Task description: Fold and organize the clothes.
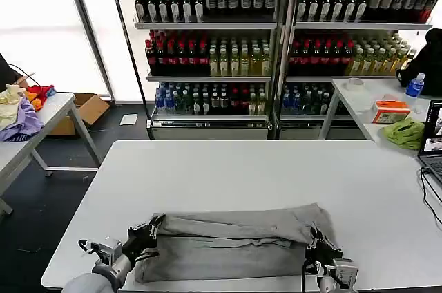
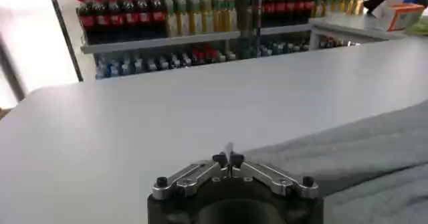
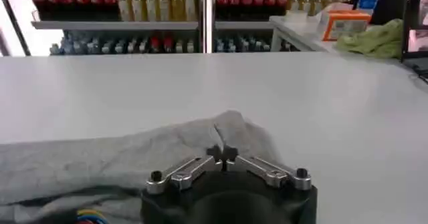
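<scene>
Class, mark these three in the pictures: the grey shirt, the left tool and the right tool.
Shirt (image 1: pixel 228 244): head view, middle of the folded cloth.
Left tool (image 1: pixel 156 224): head view, fingertips at the shirt's left corner.
Right tool (image 1: pixel 317 236): head view, fingertips at the shirt's right corner.

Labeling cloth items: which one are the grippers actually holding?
The grey shirt on the near white table, gripped at both ends. The green cloth and the colourful pile lie on side tables.

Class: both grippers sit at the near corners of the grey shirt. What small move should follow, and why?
Probably carry both corners further away across the table. The left gripper and right gripper, both shut, each pinch an edge of the grey shirt, which lies partly doubled over.
</scene>
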You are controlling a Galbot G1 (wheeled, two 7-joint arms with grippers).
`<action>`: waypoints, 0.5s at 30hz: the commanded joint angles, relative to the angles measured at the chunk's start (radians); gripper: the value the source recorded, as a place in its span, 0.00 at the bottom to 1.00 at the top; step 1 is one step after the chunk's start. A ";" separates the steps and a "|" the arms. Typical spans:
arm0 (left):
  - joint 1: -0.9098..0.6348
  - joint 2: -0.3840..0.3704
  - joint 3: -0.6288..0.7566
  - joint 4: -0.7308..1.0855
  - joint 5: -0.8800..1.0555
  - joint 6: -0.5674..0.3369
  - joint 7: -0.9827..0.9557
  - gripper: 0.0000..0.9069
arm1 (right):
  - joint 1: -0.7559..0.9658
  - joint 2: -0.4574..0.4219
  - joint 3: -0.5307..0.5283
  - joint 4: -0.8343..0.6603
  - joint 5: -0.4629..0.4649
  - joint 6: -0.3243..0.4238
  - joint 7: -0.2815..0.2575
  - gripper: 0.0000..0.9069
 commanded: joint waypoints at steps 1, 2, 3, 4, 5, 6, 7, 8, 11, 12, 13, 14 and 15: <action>0.014 0.003 -0.011 0.002 0.011 0.001 0.000 0.00 | -0.012 0.001 -0.001 -0.030 -0.010 0.008 0.003 0.00; 0.014 0.003 -0.011 0.003 0.011 0.001 0.001 0.13 | -0.013 0.000 -0.003 -0.032 -0.011 0.008 0.001 0.00; 0.016 0.005 -0.009 0.006 0.016 -0.002 0.002 0.34 | -0.012 0.000 -0.005 -0.038 -0.017 0.008 -0.001 0.00; 0.017 0.002 -0.009 0.011 0.031 -0.006 0.002 0.82 | -0.011 0.000 -0.007 -0.043 -0.027 0.007 -0.003 0.13; 0.017 0.000 -0.009 0.015 0.045 -0.011 0.005 0.82 | -0.009 0.001 -0.008 -0.049 -0.033 0.007 -0.004 0.32; 0.018 -0.004 -0.007 0.021 0.060 -0.017 0.006 1.00 | -0.007 0.001 -0.011 -0.056 -0.049 0.006 -0.009 0.83; 0.020 -0.007 -0.007 0.024 0.061 -0.017 0.006 1.00 | -0.007 0.001 -0.013 -0.064 -0.060 0.007 -0.015 1.00; 0.023 -0.010 -0.006 0.023 0.063 -0.022 0.006 1.00 | -0.008 0.001 -0.015 -0.066 -0.065 0.008 -0.017 1.00; 0.023 -0.012 -0.010 0.006 0.070 -0.023 0.007 1.00 | -0.012 0.000 -0.022 -0.067 -0.082 0.015 -0.029 1.00; 0.023 -0.011 -0.015 -0.010 0.069 -0.021 0.005 1.00 | -0.012 0.000 -0.022 -0.064 -0.084 0.018 -0.028 1.00; 0.023 -0.010 -0.019 -0.022 0.068 -0.020 0.003 1.00 | -0.012 0.000 -0.018 -0.057 -0.083 0.019 -0.025 1.00; 0.023 -0.010 -0.027 -0.038 0.067 -0.018 -0.001 1.00 | -0.013 0.000 -0.015 -0.051 -0.083 0.018 -0.025 1.00; 0.023 -0.011 -0.032 -0.061 0.065 -0.015 -0.004 1.00 | -0.015 -0.001 -0.006 -0.038 -0.083 0.017 -0.024 1.00</action>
